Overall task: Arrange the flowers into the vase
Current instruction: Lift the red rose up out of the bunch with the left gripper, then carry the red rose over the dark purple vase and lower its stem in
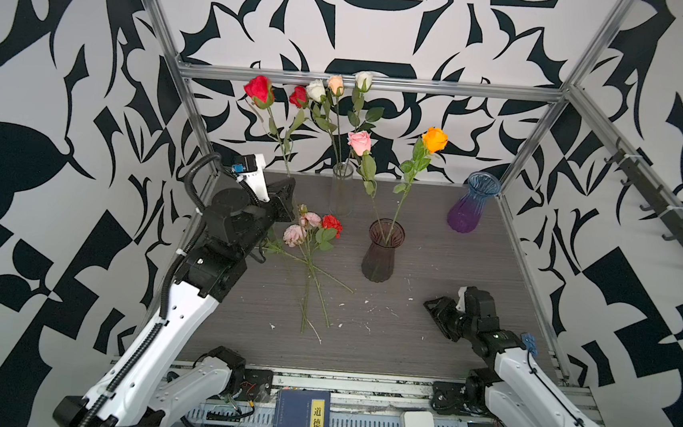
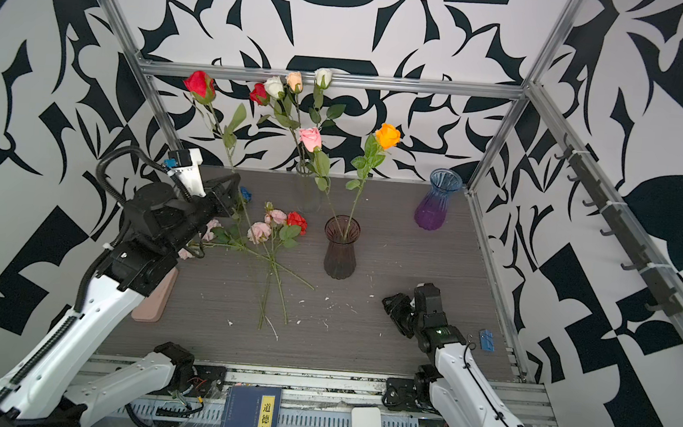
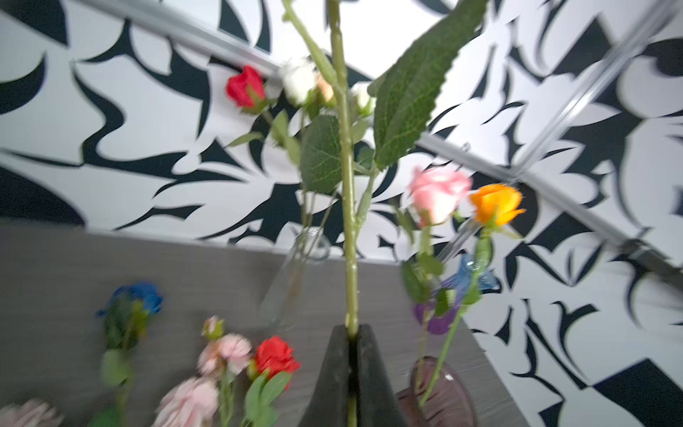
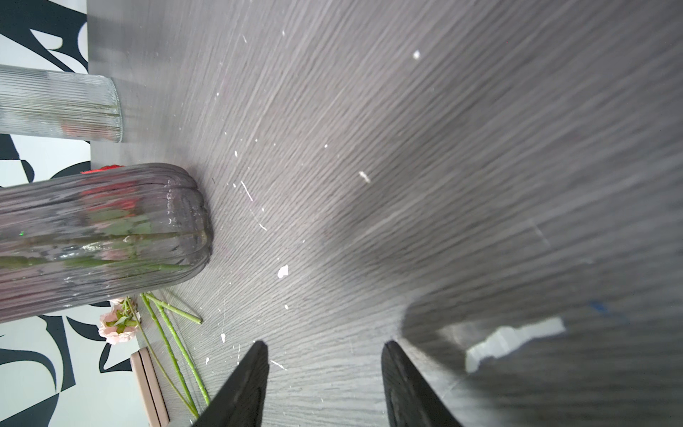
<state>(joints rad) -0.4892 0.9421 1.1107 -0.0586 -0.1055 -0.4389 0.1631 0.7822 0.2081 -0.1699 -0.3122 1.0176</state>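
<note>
My left pincer (image 3: 353, 332) is clenched on the green stem of a red rose (image 1: 259, 90). The wrist view shows the two black fingers (image 3: 332, 373) pressed together with the stem pinched between their tips. The rose's long axis runs close to upright: cut end down in my grip, bloom end up, leaning a little to the left and far side. It hangs above the far left part of the table (image 1: 433, 238), left of the clear vase (image 1: 341, 193), and two toothed leaves spread from the stem above my fingers.

My right pincer (image 4: 325, 347) is released, jaws apart with only bare tabletop between them. It sits low at the near right of the table.

The clear vase stands at the far edge and holds a smaller red rose (image 1: 298, 95), a white rose (image 1: 315, 90), a peach rose (image 1: 335, 84) and a second white rose (image 1: 363, 80), all pointing up. The dark vase (image 1: 384, 251) stands mid-table. Its pink rose (image 1: 358, 142) leans left and its orange rose (image 1: 435, 139) leans right, so the stems fan apart. A blue and purple vase (image 1: 472, 202) stands far right.

Left of the dark vase, frilly pink blooms (image 1: 294, 235) and a frilly red bloom (image 1: 331, 224) lie flat, their stems crossing, blooms toward the far side and cut ends toward the near edge. A blue rose (image 2: 244, 193) lies flat just beside my left pincer.
</note>
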